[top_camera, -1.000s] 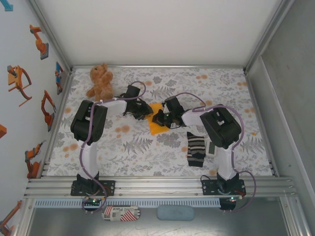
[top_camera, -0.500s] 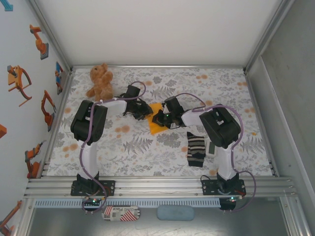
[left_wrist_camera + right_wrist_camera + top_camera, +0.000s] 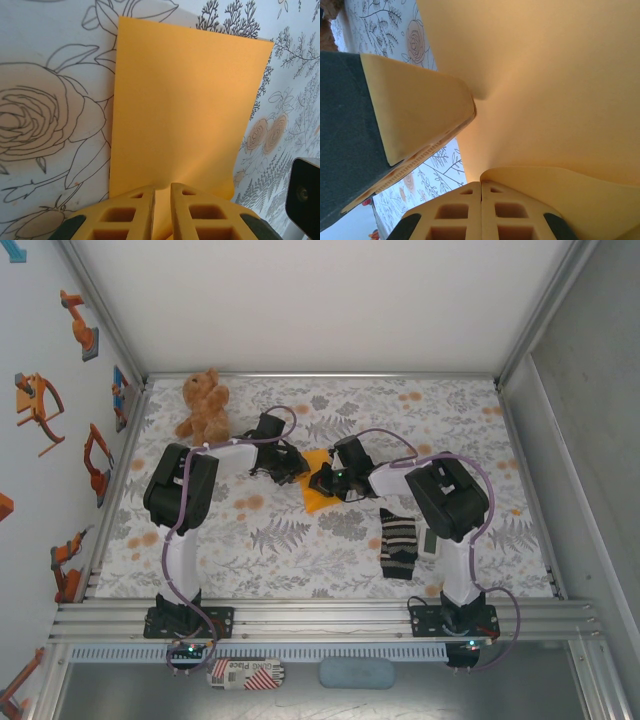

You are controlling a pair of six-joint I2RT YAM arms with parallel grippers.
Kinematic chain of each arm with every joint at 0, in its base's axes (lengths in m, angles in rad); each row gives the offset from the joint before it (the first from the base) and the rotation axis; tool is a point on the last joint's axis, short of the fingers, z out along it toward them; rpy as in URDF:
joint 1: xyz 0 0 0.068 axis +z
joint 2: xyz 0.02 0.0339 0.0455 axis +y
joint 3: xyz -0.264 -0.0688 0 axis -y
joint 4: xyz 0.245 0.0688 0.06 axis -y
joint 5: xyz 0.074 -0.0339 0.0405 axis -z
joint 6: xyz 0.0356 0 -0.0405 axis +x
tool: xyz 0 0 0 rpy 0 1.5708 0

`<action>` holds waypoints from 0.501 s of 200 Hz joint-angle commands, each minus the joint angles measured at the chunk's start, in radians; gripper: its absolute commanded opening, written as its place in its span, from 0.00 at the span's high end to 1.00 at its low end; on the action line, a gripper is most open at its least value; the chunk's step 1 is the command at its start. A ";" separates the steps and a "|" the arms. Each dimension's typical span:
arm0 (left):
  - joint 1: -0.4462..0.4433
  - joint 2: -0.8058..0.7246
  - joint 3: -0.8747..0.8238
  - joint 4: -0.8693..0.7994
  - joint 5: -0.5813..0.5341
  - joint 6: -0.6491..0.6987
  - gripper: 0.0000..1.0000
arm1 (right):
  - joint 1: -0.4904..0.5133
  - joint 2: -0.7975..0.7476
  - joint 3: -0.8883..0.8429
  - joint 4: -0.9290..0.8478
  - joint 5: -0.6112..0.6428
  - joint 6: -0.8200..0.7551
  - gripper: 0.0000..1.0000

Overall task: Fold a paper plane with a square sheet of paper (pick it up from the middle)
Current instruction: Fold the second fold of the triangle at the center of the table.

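With my left gripper part open at one side of the orange paper at the middle of the table and my right gripper clamped shut on the other, I should align edges squarely before creasing.

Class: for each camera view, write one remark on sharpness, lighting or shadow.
Top external view: even light, sharp, the thin orange-yellow paper sheet small. Left wrist view: paper and grey floral tablecloth crisp, soft shading down the sheet. Right wrist view: paper very close, smooth shaded gradients, little detail.
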 commanded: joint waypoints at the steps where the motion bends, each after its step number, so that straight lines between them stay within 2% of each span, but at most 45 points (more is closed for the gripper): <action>1: 0.000 0.027 -0.015 -0.086 -0.047 0.002 0.83 | 0.006 0.006 0.012 -0.003 0.028 0.006 1.00; 100: 0.000 0.028 -0.011 -0.091 -0.047 0.009 0.83 | 0.006 0.011 0.032 -0.083 0.040 -0.027 1.00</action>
